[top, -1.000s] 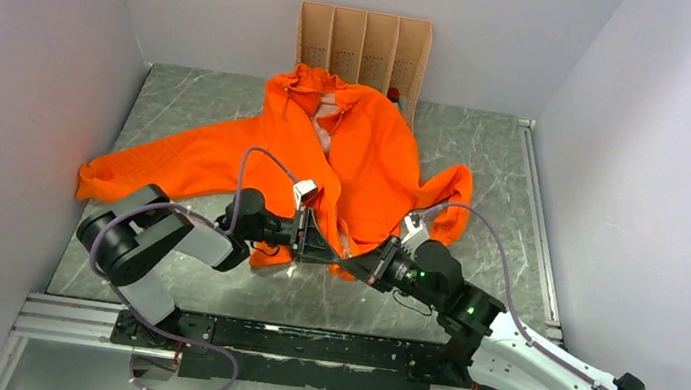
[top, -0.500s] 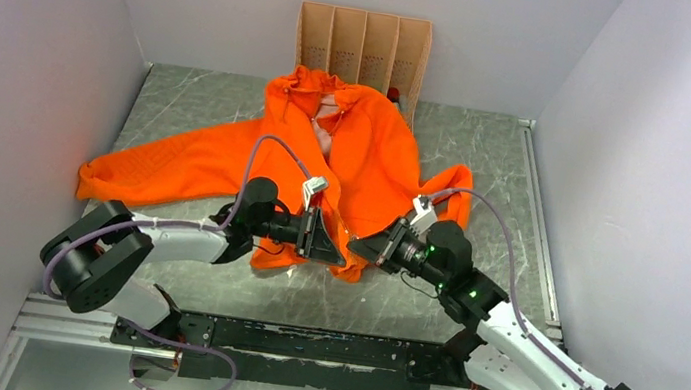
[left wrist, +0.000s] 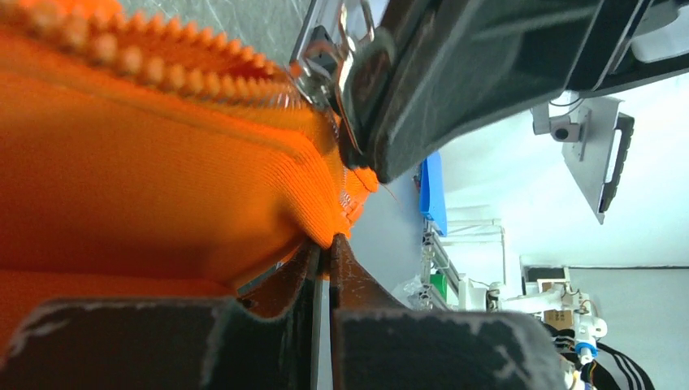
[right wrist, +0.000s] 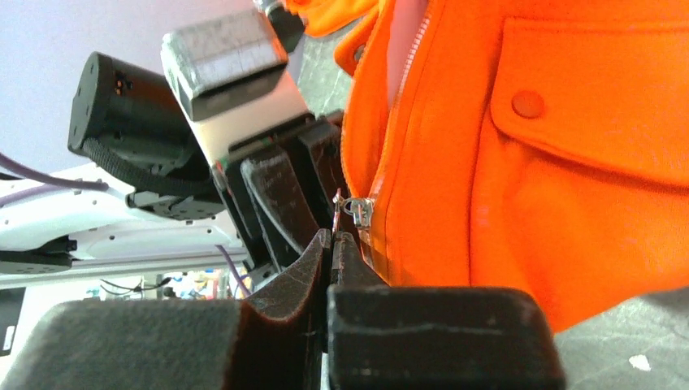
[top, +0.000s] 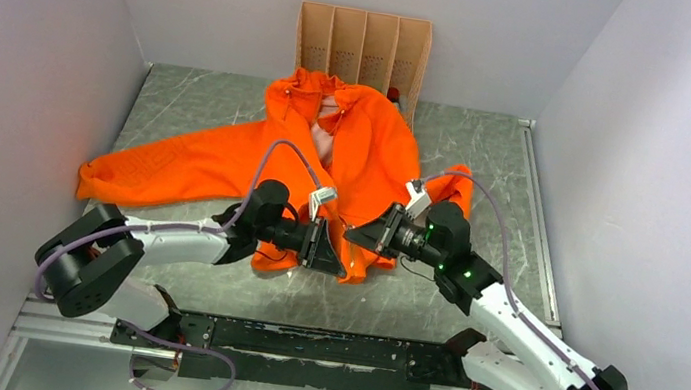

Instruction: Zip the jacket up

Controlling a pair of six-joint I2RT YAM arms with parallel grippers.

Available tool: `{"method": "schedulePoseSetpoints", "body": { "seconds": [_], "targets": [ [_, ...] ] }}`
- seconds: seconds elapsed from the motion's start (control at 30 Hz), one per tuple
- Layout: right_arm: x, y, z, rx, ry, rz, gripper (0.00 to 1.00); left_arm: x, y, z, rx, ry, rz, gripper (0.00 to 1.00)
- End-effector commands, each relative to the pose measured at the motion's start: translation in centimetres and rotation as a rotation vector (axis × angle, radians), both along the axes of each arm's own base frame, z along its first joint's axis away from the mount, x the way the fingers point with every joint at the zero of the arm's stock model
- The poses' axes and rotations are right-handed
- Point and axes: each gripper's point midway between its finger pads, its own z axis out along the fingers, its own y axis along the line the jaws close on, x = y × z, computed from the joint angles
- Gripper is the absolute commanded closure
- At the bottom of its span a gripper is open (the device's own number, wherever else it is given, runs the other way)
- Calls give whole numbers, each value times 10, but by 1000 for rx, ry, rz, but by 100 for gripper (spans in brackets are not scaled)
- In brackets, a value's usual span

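The orange jacket (top: 367, 153) lies front up on the table, its collar at the back and one sleeve (top: 174, 162) stretched left. At the bottom hem my left gripper (top: 326, 251) is shut on the orange hem edge (left wrist: 337, 219), just under the zipper teeth (left wrist: 162, 69). My right gripper (top: 359, 238) meets it from the right, shut on the small metal zipper pull (right wrist: 339, 213) of the slider (right wrist: 360, 210). That slider (left wrist: 325, 69) sits low on the front. Above it the zipper is apart, with pale lining (top: 326, 137) showing. A pocket flap with a snap (right wrist: 528, 104) lies beside the zipper.
A cardboard box with dividers (top: 362, 48) stands against the back wall behind the collar, a small red object (top: 393, 93) beside it. Grey walls close in left and right. A metal rail (top: 537, 220) runs along the table's right edge.
The right gripper has moved away from the near edge and the left has barely moved, both still shut at the hem. The jacket's lower part and right sleeve lie about where they were.
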Motion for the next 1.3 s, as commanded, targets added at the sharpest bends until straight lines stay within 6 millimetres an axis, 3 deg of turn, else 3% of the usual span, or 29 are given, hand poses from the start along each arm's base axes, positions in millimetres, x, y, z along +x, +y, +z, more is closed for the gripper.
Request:
{"method": "schedulePoseSetpoints", "body": {
  "seconds": [0.0,0.37,0.6,0.77,0.93,1.27],
  "targets": [
    [36,6,65,97,-243,-45,100,-30,6,-7,53,9,-102,92],
    [104,19,86,66,-407,-97,100,-50,15,-19,127,8,-90,92],
    [145,15,99,56,-492,-139,100,-67,23,-30,165,28,-80,92],
    [142,16,100,72,-501,-120,100,-49,25,-21,218,-52,14,90],
    [132,12,100,69,-499,-111,100,-20,29,-6,300,-160,134,59],
    [110,10,103,113,-488,-75,100,40,45,37,403,-335,420,35]
  ]
}}
